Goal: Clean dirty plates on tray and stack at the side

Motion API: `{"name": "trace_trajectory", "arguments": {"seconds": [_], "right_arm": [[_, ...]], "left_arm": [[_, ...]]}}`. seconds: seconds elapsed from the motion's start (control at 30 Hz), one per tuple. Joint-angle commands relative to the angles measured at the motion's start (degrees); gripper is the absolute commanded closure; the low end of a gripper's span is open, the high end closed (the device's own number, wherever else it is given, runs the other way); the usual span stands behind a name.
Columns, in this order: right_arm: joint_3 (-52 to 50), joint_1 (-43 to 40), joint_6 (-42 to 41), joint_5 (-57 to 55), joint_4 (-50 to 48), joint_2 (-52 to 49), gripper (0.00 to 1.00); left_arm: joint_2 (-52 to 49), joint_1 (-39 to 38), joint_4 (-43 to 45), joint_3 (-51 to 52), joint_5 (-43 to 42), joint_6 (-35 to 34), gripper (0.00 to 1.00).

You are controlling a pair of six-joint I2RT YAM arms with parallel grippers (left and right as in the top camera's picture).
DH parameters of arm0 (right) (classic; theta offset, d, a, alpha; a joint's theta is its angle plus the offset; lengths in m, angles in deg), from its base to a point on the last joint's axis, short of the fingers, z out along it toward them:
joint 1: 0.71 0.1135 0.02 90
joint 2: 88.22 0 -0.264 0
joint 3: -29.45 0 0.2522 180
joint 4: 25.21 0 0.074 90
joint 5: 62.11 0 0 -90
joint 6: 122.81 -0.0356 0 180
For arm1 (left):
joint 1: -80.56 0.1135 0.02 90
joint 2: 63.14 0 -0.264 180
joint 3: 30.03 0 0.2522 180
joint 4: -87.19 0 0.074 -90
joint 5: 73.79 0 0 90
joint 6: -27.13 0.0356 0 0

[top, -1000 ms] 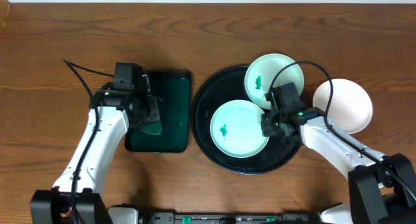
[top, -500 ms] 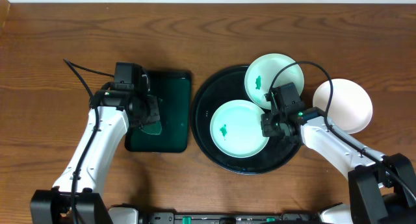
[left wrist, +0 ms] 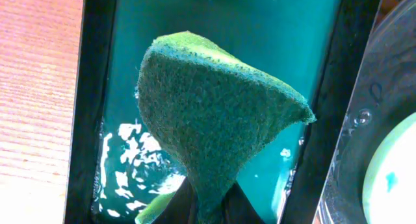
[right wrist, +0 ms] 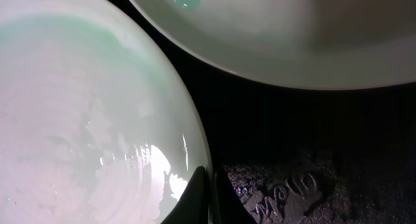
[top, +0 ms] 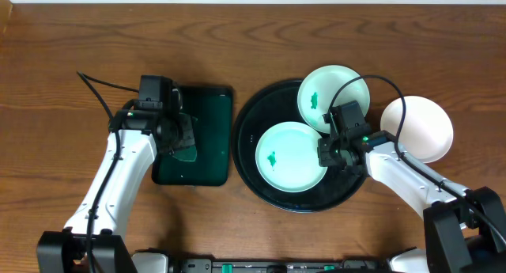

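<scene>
**Entry: both arms static, no wipe under way**

1. left gripper (left wrist: 207, 208): jaws narrow, pinching the lower corner of a green scouring pad (left wrist: 214, 120). The pad stands up from the pinch and hangs above the wet floor of the green tray (top: 207, 115). I see no shift here across the last second.

2. right gripper (right wrist: 209, 198): jaws drawn together on the 3 o'clock rim of the front plate (top: 291, 156). It looks like a thin pinch on the rim. I see no shift here either.

3. front plate: lies flat in the black tray (top: 249, 158), just toward 7 o'clock of its centre. A green smear (top: 272, 157) sits at its 9 o'clock side.

4. back plate (top: 332, 95): at 1 o'clock of the black tray, riding over the tray's rim, also smeared.

5. third plate (top: 419, 129): on the table (top: 63, 51) at 3 o'clock, off the black tray and apart from it. It is plain white with no mark that I can see.

6. green tray: at 9 o'clock, just beside the black tray.

Reading: nothing has changed, so I judge this a pause. The plate is steadied and the pad is ready, but the pad has not reached the smear. One plate seems done and two remain.
</scene>
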Motion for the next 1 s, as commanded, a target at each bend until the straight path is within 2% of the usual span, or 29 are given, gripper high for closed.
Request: {"name": "trace_trajectory", "arguments": {"seconds": [0.0, 0.13, 0.3, 0.4, 0.5, 0.63, 0.87, 0.9, 0.97], "right_arm": [[0.2, 0.6, -1.0, 1.0, 0.5, -0.4, 0.99], [0.2, 0.6, -2.1, 1.6, 0.4, -0.4, 0.99], [0.2, 0.6, -2.1, 1.8, 0.4, -0.4, 0.99], [0.2, 0.6, -2.1, 1.8, 0.4, -0.4, 0.99], [0.2, 0.6, -2.1, 1.8, 0.4, -0.4, 0.99], [0.2, 0.6, -5.3, 2.5, 0.4, -0.4, 0.99], [0.2, 0.6, -5.5, 6.5, 0.2, -0.4, 0.98], [0.2, 0.6, -5.5, 6.5, 0.2, -0.4, 0.94], [0.2, 0.6, -5.5, 6.3, -0.3, -0.4, 0.70]], "left_arm": [[0.4, -0.1, 0.4, -0.1, 2.1, -1.0, 0.93], [0.4, -0.1, -1.8, -3.5, 5.6, -1.2, 0.93], [0.4, -0.1, -8.1, -12.9, 9.5, -2.1, 0.93], [0.4, -0.3, -10.7, -16.0, 9.0, -4.0, 0.93], [0.3, -1.7, -10.8, -15.7, 4.6, -6.2, 0.93], [-1.2, -6.0, -10.6, -15.1, 0.4, -8.8, 0.93], [-5.4, -16.8, -8.2, -15.1, 0.0, -13.1, 0.93], [-5.8, -18.2, -7.4, -15.1, 0.0, -13.8, 0.93], [-6.5, -21.3, -5.5, -15.1, 0.0, -15.5, 0.93]]}}
